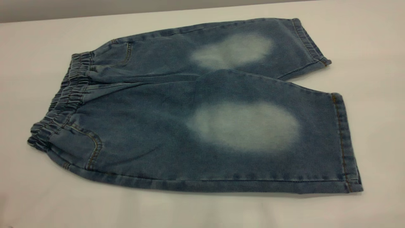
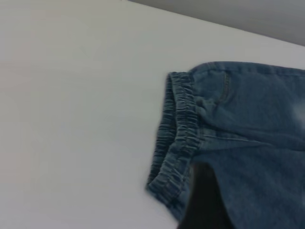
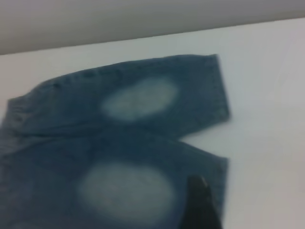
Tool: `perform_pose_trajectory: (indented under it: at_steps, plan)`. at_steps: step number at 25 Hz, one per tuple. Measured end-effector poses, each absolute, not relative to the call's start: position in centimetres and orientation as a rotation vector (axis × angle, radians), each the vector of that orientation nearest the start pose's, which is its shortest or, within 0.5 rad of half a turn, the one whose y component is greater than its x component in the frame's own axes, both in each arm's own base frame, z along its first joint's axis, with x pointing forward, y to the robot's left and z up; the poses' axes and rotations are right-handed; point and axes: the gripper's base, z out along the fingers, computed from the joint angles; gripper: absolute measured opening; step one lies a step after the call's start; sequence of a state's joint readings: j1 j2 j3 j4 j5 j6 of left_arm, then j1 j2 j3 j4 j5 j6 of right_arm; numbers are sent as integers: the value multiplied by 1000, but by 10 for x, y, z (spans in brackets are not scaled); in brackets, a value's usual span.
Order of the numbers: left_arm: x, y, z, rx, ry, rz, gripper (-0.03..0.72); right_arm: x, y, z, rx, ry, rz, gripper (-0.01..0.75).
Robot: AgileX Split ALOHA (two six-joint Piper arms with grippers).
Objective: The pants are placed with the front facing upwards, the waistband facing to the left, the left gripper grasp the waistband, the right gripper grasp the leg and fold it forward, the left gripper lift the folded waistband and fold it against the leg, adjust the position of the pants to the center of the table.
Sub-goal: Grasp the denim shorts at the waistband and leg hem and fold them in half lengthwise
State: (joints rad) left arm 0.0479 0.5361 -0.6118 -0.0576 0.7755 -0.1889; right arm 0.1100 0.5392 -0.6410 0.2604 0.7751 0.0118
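Note:
The pants (image 1: 190, 126), blue washed-denim shorts, lie flat and front-up on the table (image 1: 364, 38). The gathered waistband (image 1: 63, 104) points left and both legs point right. The near leg (image 1: 253, 133) and the far leg (image 1: 234, 50) each carry a whitish faded oval. Neither gripper shows in the exterior view. In the left wrist view a dark part of my left gripper (image 2: 205, 205) hovers over the denim just beside the waistband (image 2: 178, 133). In the right wrist view a dark part of my right gripper (image 3: 198, 205) hangs over the near leg (image 3: 128, 191), close to its hem.
White tabletop (image 1: 38, 190) surrounds the pants on every side. The table's far edge (image 1: 126, 14) runs just behind the far leg, with a grey wall beyond it.

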Motion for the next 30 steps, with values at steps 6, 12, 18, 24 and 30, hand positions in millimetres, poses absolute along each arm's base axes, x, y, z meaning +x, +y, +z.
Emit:
perform_pose_trajectory:
  at_steps: [6,12,18,24,30]
  plan:
    - [145,0,289,-350,2302,-211,447,148,40,300,13,2282,486,421]
    - [187,1,255,-366,2444,-208,447,184,50,270,1,2408,553,421]
    - [217,3,217,-402,2560,-187,447,203,52,248,-2,2499,546,421]
    - [240,6,175,-423,2661,-156,447,210,52,235,6,2557,540,421]
    - [252,-1,135,-360,2764,-135,447,214,52,231,8,2558,526,421]
